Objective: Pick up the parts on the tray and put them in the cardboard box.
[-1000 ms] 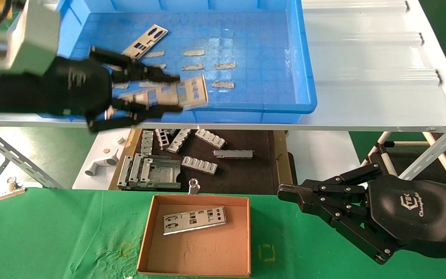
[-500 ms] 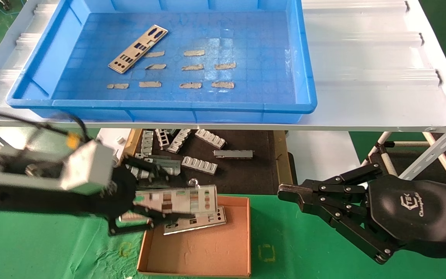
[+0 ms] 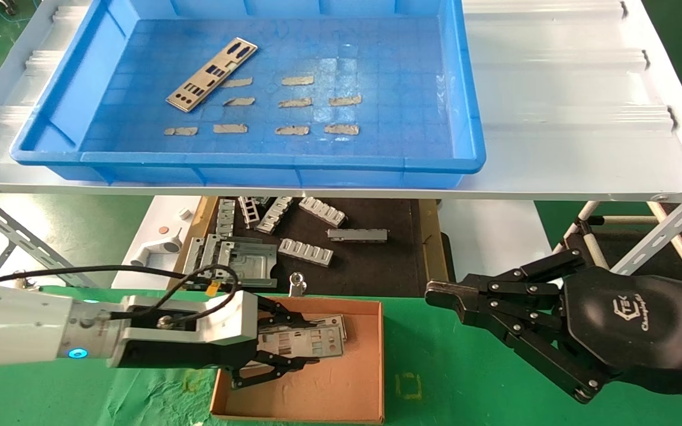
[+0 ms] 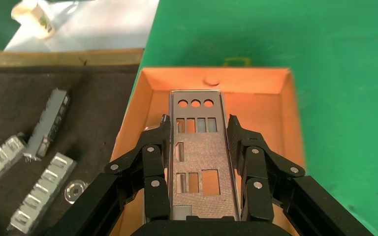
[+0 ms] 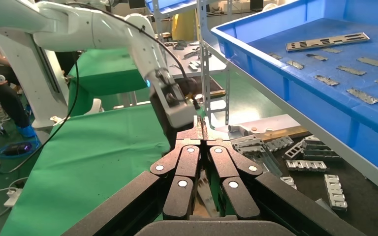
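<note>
My left gripper [image 3: 308,342] is low inside the cardboard box [image 3: 317,396], shut on a silver punched part [image 3: 293,343] by its long edges. In the left wrist view that part [image 4: 199,162] runs lengthwise between the fingers [image 4: 157,162], over the box floor [image 4: 256,108]. Under it lies a second part, of which only an edge [image 3: 334,322] shows. One more part [image 3: 212,74] rests at an angle in the far left of the blue tray [image 3: 258,163]. My right gripper [image 3: 436,293] hangs shut and empty to the right of the box, above the green cloth.
Between the tray's white shelf [image 3: 554,118] and the box is a black mat [image 3: 376,266] strewn with grey ribbed brackets [image 3: 305,251]. A silver clip [image 3: 297,284] stands at the box's far wall. Green cloth [image 3: 80,390] covers the table.
My left arm has carried the part from over the tray's front rim down to the box and lowered it inside. The right arm has not moved.
</note>
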Available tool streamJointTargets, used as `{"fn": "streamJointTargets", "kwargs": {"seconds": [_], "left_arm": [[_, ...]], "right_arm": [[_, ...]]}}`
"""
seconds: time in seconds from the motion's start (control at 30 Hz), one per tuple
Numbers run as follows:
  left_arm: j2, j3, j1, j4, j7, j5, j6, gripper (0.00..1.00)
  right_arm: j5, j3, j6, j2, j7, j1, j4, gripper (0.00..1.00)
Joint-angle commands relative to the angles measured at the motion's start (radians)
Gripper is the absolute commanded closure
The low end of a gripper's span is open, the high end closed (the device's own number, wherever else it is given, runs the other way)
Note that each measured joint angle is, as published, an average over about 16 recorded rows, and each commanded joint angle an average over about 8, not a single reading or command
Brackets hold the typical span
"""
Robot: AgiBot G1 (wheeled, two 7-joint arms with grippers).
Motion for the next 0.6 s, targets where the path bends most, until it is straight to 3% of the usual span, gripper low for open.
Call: {"fn": "streamJointTargets", "kwargs": {"seconds": [0.03, 0.47, 0.6], "left_arm": [[0.022, 0.006, 0.013, 0.031, 0.009, 0.009, -0.019, 1.00], [0.133, 0.010, 0.005, 0.259, 0.122, 0.022, -0.052, 1.00], [0.155, 0.004, -0.005, 0.324, 0.151, 0.015, -0.048, 0.92]], "right_arm": [[0.000, 0.000, 0.000, 0.000, 0.000, 0.000, 0.000, 1.00], [0.000, 0.000, 0.000, 0.000, 0.000, 0.000, 0.000, 1.00], [0.000, 0.000, 0.000, 0.000, 0.000, 0.000, 0.000, 1.00]]}}
